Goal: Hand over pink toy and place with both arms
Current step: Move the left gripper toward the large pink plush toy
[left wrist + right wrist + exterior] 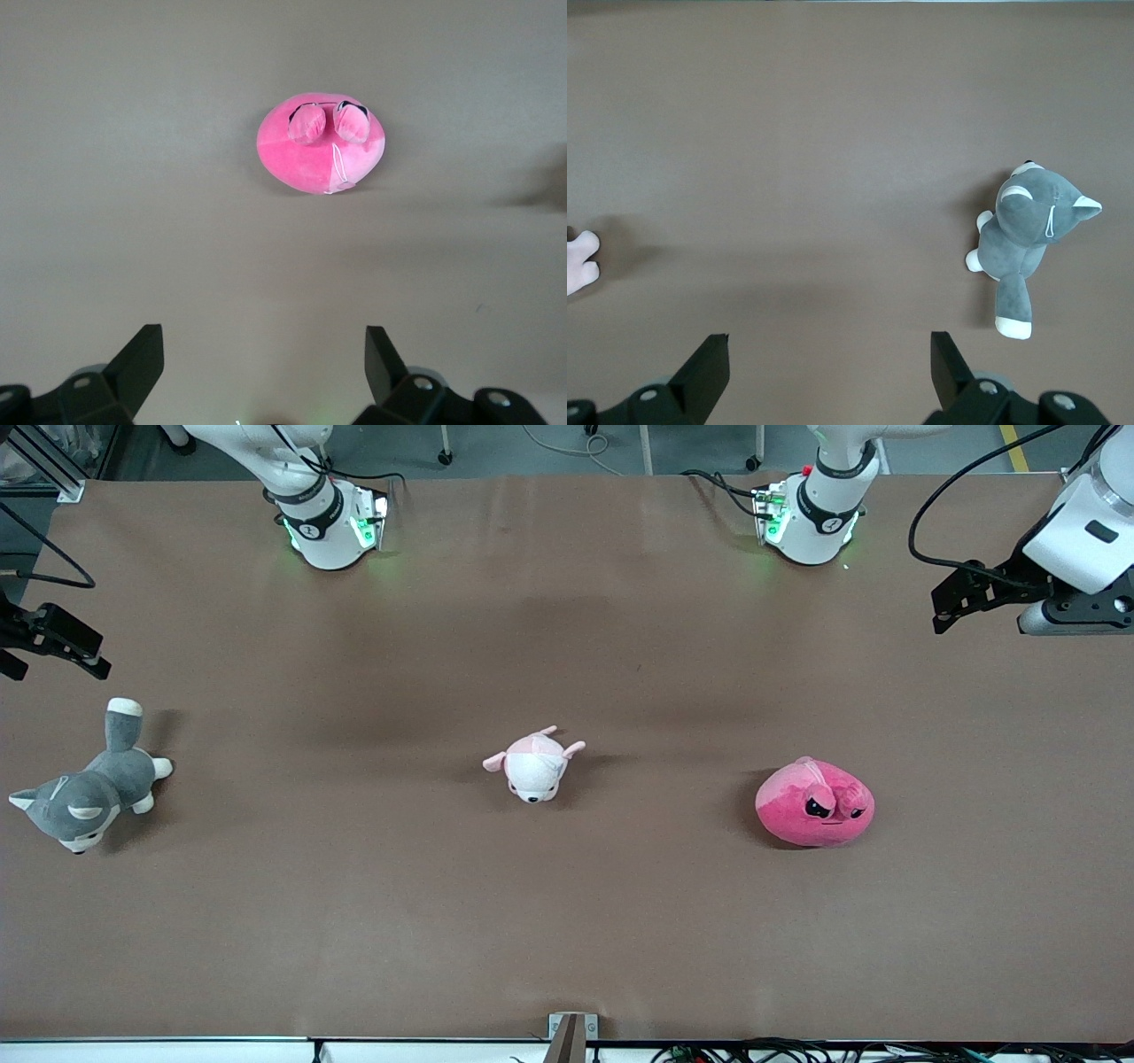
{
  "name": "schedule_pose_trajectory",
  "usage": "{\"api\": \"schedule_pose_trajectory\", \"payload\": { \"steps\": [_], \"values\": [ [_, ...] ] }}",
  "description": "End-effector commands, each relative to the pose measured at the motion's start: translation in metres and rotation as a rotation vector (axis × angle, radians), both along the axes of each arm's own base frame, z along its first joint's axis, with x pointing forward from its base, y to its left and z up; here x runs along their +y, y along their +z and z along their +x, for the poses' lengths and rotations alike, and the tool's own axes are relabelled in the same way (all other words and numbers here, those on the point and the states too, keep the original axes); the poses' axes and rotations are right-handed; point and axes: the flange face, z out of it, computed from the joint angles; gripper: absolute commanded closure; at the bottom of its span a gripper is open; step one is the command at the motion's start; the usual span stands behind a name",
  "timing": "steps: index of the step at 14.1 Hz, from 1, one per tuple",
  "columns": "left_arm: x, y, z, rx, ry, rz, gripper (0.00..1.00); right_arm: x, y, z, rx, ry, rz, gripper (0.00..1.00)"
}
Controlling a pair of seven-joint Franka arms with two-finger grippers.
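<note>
Front view: pink toy on table; left claw, right claw agape, empty.

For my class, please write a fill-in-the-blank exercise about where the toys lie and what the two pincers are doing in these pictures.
1. The pink toy lies on the table toward the ____ arm's end.
2. The left pincer is open and holds ____.
3. The plush lying between the pink toy and the husky plush is the ____ plush.
4. The right pincer is ____ and waits over the table near the husky plush.

Missing words: left; nothing; puppy; open
</note>
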Motion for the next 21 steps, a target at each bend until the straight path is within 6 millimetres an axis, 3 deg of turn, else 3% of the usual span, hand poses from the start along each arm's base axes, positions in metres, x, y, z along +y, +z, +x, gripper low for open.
{"api": "schedule_pose_trajectory", "payload": {
  "steps": [1, 2, 5, 9, 10, 15, 18, 21],
  "values": [
    [0.003, -0.001, 0.006, 0.007, -0.012, -0.009, 0.0, -0.001, 0.004, -0.002, 0.001, -0.004, -0.016, 0.0],
    [0.003, -0.002, 0.008, 0.009, -0.014, -0.01, 0.0, -0.002, 0.004, -0.002, 0.0, -0.006, -0.016, 0.0],
    [0.003, -0.01, 0.038, 0.011, -0.01, -0.01, 0.0, -0.003, 0.004, -0.002, 0.0, -0.009, -0.016, 0.0],
    [0.01, -0.075, 0.084, 0.043, 0.028, -0.034, 0.0, -0.006, 0.002, -0.001, 0.001, -0.013, -0.016, 0.0],
    [0.009, -0.1, 0.096, 0.061, 0.033, -0.035, 0.0, -0.007, 0.002, -0.001, 0.003, -0.015, -0.014, 0.0],
    [0.006, -0.179, 0.131, 0.076, 0.159, -0.029, 0.0, -0.01, -0.009, -0.001, 0.008, -0.021, -0.005, 0.0],
    [0.003, -0.214, 0.144, 0.069, 0.189, -0.053, 0.0, -0.008, -0.019, -0.016, -0.039, -0.02, -0.009, 0.0],
    [-0.006, -0.251, 0.142, 0.051, 0.206, -0.063, 0.0, -0.008, -0.018, -0.019, -0.039, -0.02, -0.009, 0.0]
  ]
}}
